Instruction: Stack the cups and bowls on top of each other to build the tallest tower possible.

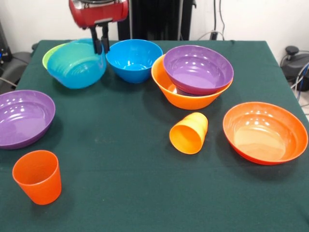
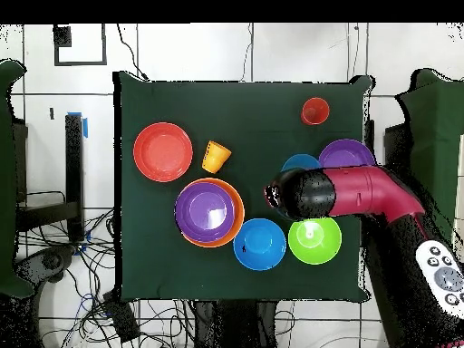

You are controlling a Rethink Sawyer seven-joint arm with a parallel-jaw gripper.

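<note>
- The pincer (image 1: 101, 47) is at about 11 o'clock on the dark green table (image 1: 145, 203) in the front view. Its two black fingers are pinched on the far rim of a round translucent blue plastic bowl (image 1: 76, 64).
- That bowl hangs tilted, mouth towards the camera, so it appears to be carried by one edge only.
- Risk 1: a thin, glossy rim held at a single point could swing or slip out during travel.
- A lime green round plastic bowl (image 1: 48, 55) sits just behind the held bowl at its 10 o'clock. A low pass could clip its rim.
- A medium blue round plastic bowl (image 1: 133, 60) stands just beside the held bowl at 3 o'clock, on the straight path to the tower. Risk 2: it gets knocked sideways.
- The tower so far is a large yellow-orange plastic bowl (image 1: 181, 99) with a wide purple plastic bowl (image 1: 198, 67) nested in it. It stands at about 1 o'clock on the table.
- The purple bowl sits tilted in its base. Risk 3: an off-centre drop onto it could slide off.
- A yellow-orange plastic cup (image 1: 189, 133) lies on its side near the table centre and could roll if nudged.
- A red-orange wide plastic bowl (image 1: 264, 131) lies at 4 o'clock, a second purple plastic bowl (image 1: 24, 117) at 9 o'clock, and an upright red-orange plastic cup (image 1: 37, 176) at 7 o'clock. All three are well apart from the path.
</note>
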